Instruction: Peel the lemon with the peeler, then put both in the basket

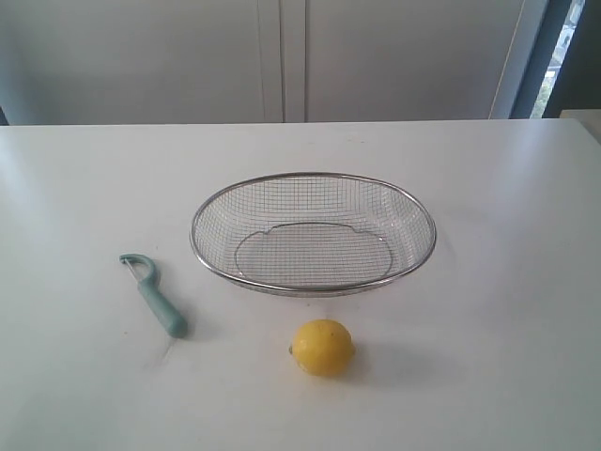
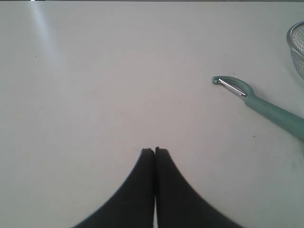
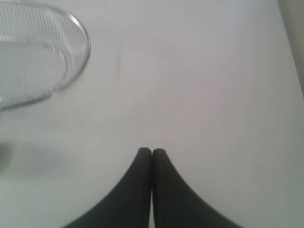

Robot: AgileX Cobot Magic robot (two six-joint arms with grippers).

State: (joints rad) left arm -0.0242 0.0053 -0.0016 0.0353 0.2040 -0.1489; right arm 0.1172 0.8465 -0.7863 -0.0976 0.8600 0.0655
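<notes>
Lying apart are a yellow oval lemon (image 1: 323,347), teal-handled peeler (image 1: 155,296) and silver wire-mesh basket (image 1: 282,197). The left claw (image 2: 155,151) and right claw (image 3: 152,150) are seen closed, empty.

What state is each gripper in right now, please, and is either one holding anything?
Left gripper: closed, holding nothing.
Right gripper: closed, holding nothing.

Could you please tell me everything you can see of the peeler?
The peeler is slim, with a pale teal handle that looks plastic and a curved hook head of the same colour; the left wrist view shows a thin metal blade across the hook. It lies flat on the white table, left of the basket and apart from it, head toward the far edge, handle angled toward the lemon. Only the table touches it.
</notes>
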